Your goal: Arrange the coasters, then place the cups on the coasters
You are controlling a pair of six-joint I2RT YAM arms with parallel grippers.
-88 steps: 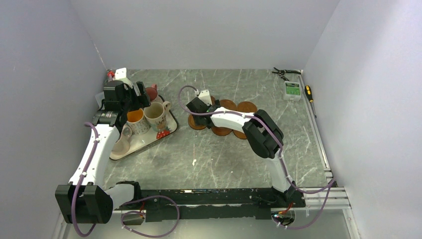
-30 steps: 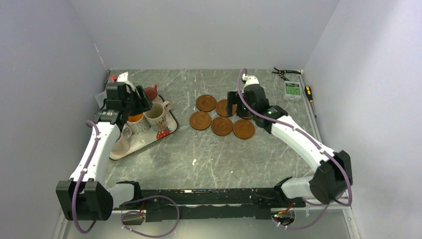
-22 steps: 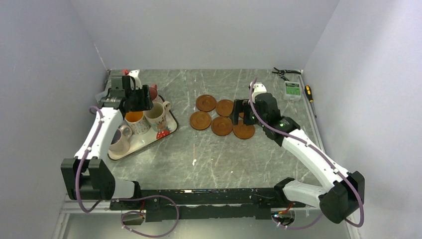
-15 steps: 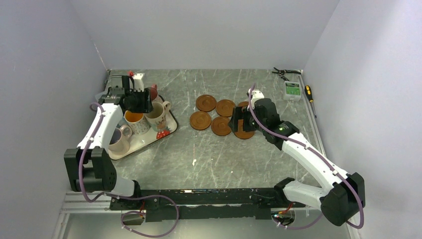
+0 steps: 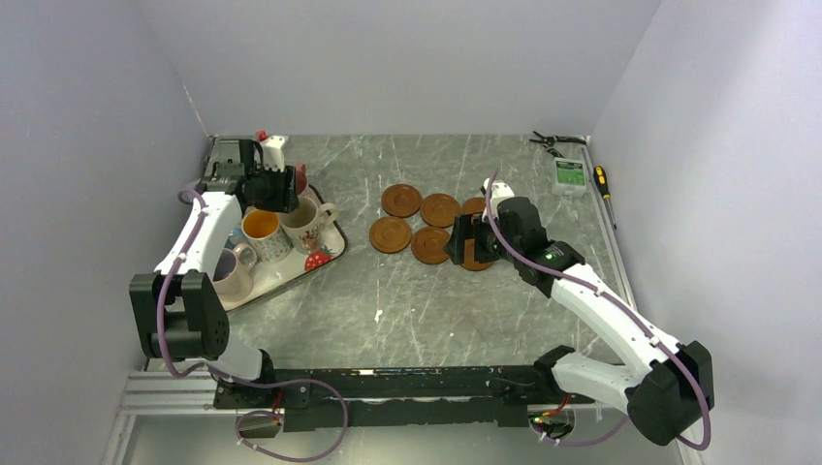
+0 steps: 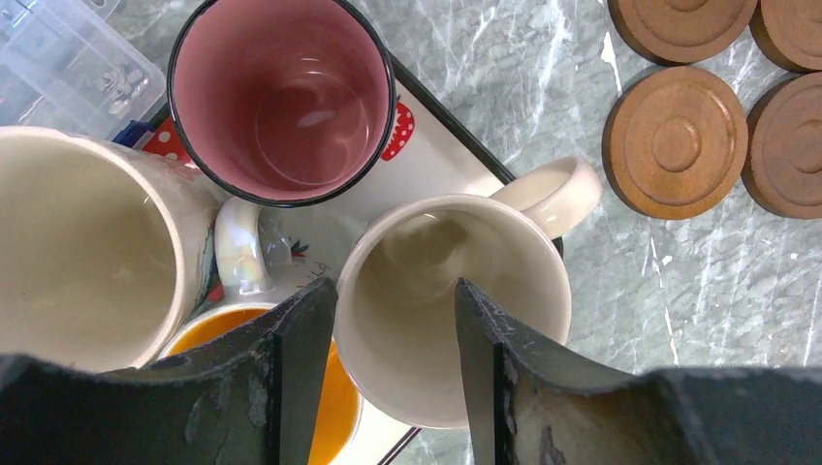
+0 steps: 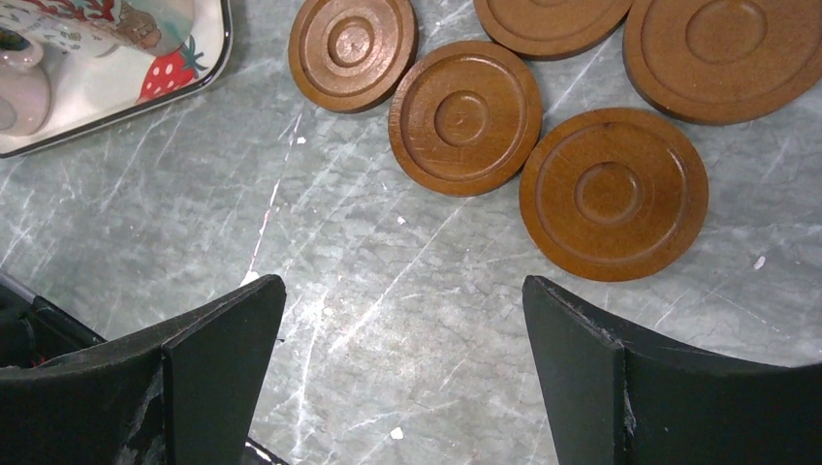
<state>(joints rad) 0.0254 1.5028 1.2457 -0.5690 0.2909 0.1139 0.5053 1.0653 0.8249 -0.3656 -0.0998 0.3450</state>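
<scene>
On the left of the counter (image 5: 407, 310), a white strawberry-print tray (image 5: 316, 260) is recorded carrying the cups (image 5: 262, 231). They are handled ceramic mugs with a glossy glaze:
- a cream-lined cup (image 6: 451, 300), its handle turned toward the coasters
- a pink-lined cup (image 6: 281, 102) with a dark rim
- an orange-lined cup (image 6: 223, 329)
- a wide cream cup (image 6: 78, 242) with a printed outside
- a lavender-lined cup (image 5: 228, 271) at the near end of the tray

All are upright and packed close together.

The left tool (image 6: 395, 286) is positioned over the cream-lined cup with its jaws partly spread. One finger (image 6: 300, 378) is seen just outside the cup's wall, beside the orange-lined cup, and the other is over the cup's hollow. Nothing is pinched. Whether a finger touches the rim cannot be told. A clear plastic box (image 6: 58, 58) is noted just beside the tray.

At mid-counter the coasters (image 7: 465, 116) are laid flat in a tight cluster of two rough rows, neighbours touching or just apart. They are round brown wooden discs, each cut with concentric ring grooves around a small central disc. Six are counted from above, two of them partly covered by the right arm.

The right tool (image 7: 399, 281) is positioned above bare grey marbled counter just beside the cluster. Its jaws are spread wide with nothing between them.
</scene>
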